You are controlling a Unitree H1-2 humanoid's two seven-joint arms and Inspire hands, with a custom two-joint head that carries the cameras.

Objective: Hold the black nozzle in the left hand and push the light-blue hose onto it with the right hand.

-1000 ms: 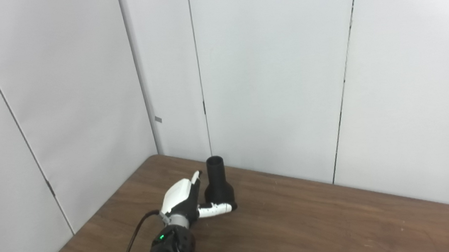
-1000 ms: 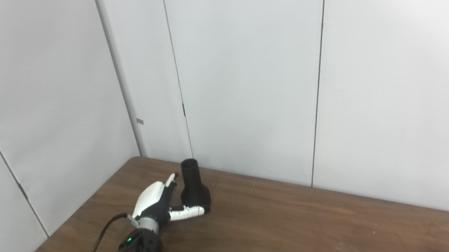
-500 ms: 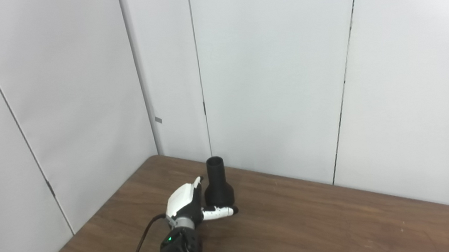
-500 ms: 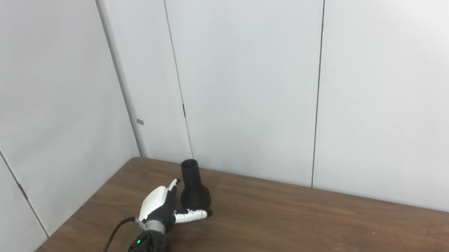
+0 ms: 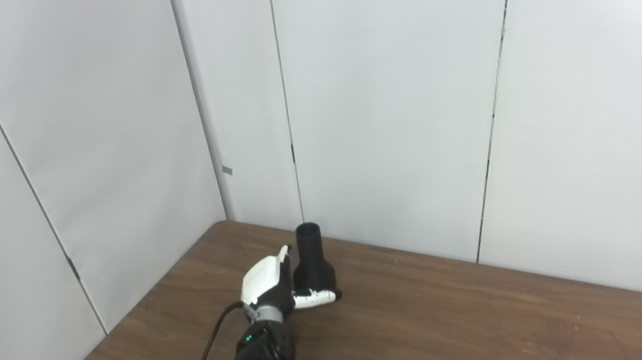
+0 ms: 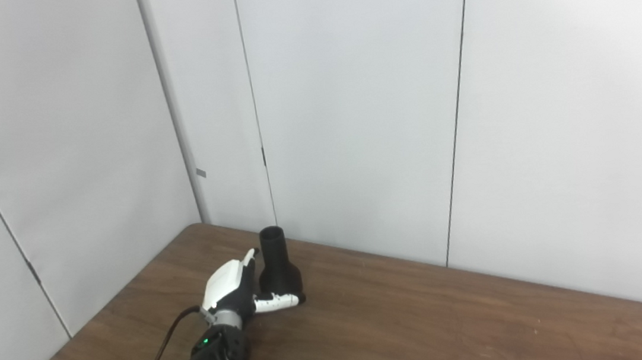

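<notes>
Left hand (image 5: 269, 284), white-shelled with black fingertips, sits at the base of the black flared plastic nozzle (image 5: 311, 261). Fingers are spread and not closed round it: thumb lies low across the front of the flared base, the other fingers rise along the nozzle's left side. Contact looks like touching at most; no grip yet, by my reading.

Nozzle stands upright, narrow mouth up, on the dark brown wood-grain table (image 5: 461, 320), directly ahead of the hand.

Right hand: only a dark sliver at the bottom right corner of the right eye view, which may belong to it; state cannot be told. Light-blue hose: not in view in either camera.

Risks:
- Nozzle is tall on a modest base. If the fingers close unevenly, or the thumb pushes first, it could tip or skid away from the hand.
- A grasp taken only on the flare may slip upward along the taper.
- Wrapping too high would cover the neck the hose must go onto.

Room:
- Beyond the nozzle, the white panelled wall (image 5: 385, 107) is near; little space for overshoot.
- Left of the hand, the table edge and corner are close.
- Right of the hand, bare table runs wide, good for bringing the hose in.
</notes>
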